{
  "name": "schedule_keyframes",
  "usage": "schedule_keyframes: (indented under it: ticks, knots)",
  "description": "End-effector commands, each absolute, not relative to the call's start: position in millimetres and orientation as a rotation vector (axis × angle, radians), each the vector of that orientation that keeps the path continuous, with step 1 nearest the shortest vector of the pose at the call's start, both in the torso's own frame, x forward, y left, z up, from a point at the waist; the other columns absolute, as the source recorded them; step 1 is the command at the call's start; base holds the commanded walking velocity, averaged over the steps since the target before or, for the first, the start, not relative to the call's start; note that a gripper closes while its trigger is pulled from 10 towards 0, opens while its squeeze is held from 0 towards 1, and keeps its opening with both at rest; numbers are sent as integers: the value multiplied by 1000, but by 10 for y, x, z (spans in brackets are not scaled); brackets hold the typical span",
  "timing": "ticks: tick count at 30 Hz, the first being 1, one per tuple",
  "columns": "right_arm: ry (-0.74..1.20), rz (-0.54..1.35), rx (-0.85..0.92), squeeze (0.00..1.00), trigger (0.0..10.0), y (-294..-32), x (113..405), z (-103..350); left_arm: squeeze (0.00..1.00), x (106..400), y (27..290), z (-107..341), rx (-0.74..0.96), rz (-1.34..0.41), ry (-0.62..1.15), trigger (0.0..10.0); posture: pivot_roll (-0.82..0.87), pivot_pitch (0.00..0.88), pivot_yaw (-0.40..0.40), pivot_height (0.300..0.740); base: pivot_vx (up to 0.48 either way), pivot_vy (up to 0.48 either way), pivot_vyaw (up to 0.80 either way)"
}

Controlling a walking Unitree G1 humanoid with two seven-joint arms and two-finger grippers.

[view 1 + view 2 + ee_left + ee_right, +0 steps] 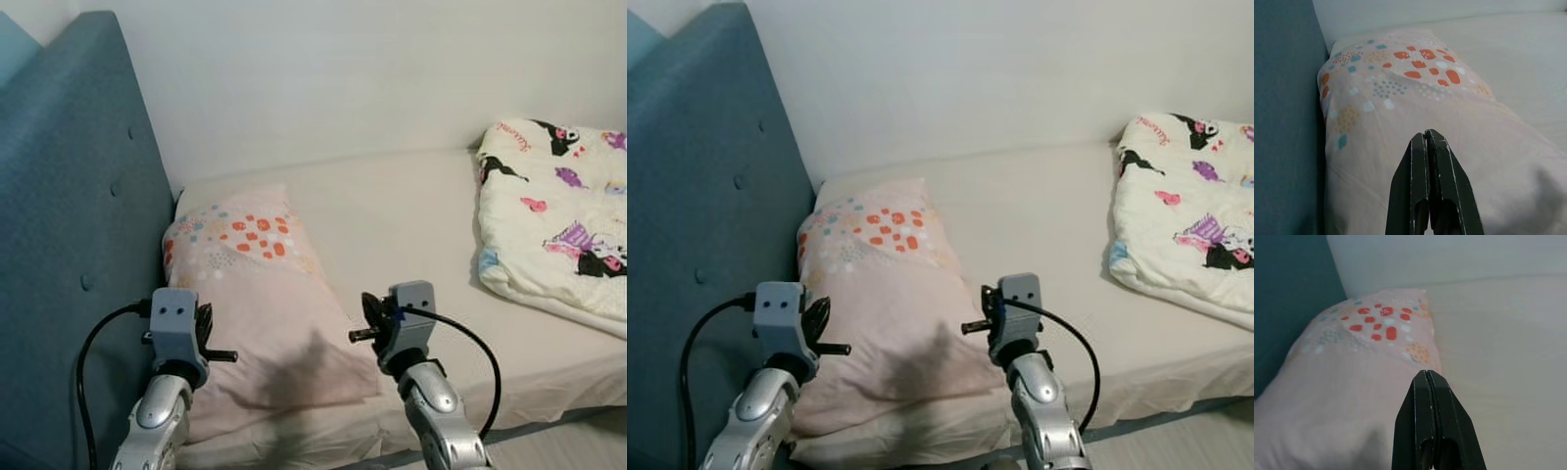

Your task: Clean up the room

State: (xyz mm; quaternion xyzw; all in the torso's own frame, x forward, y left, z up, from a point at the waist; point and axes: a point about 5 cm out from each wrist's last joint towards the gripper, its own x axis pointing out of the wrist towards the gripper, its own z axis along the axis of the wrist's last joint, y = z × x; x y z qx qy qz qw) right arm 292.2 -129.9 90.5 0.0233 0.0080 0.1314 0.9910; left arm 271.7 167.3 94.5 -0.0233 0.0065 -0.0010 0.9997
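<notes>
A pale pink rectangular pillow (257,294), printed with orange, teal and white dots at its far end, lies on a bed with a cream fitted sheet (411,225). One long side of the pillow rests against the teal upholstered, button-tufted headboard (69,225), and its far end is near the white wall (343,69). Well apart from it, on the other side of the bed, sits a folded white quilt (558,220) printed with black, pink and purple cartoon figures; its near edge is close to the mattress edge.

Both silver arms are raised in front of the bed. The left tool (1426,142) hovers above the near half of the pillow, its two black fingers pressed flat together and gripping nothing. The right tool (1426,380) hangs over the pillow's edge where it meets the bare sheet, its fingers likewise pressed together and empty. A black cable loops from each wrist.
</notes>
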Motion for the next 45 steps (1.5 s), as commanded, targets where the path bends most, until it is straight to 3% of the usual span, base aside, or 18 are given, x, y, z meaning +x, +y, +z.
schedule_keyframes:
  ticks: [1, 11, 19, 31, 41, 45]
  knots:
    - [52, 271, 63, 0, 10000, -1302, 2894, 823, 0, 2697, 1679, 847, -53, 1, 63, 10000, -22, 72, -31, 672, 0, 0, 0]
    - [51, 293, 55, 0, 10000, -1293, 2907, 811, 0, 2693, 1525, 770, -35, -72, 162, 10000, -17, 79, -34, 712, 0, 0, 0]
    - [61, 313, 73, 0, 10000, -1262, 2894, 783, 0, 2666, 1562, 763, -72, -42, 112, 10000, -15, 75, -35, 737, 0, 0, 0]
    - [282, 346, -27, 0, 10000, -1238, 2742, 278, 0, 2548, 1594, 468, 47, -87, 225, 10000, -15, 70, -34, 737, 0, 0, 0]
    - [276, 366, -36, 0, 10000, -1202, 2747, 262, 0, 2548, 1580, 458, 47, -84, 211, 10000, -11, 72, -34, 737, 0, 0, 0]
    - [272, 362, -57, 0, 10000, -1204, 2767, 269, 0, 2558, 1572, 465, 41, -86, 211, 10000, -12, 74, -31, 737, 0, 0, 800]
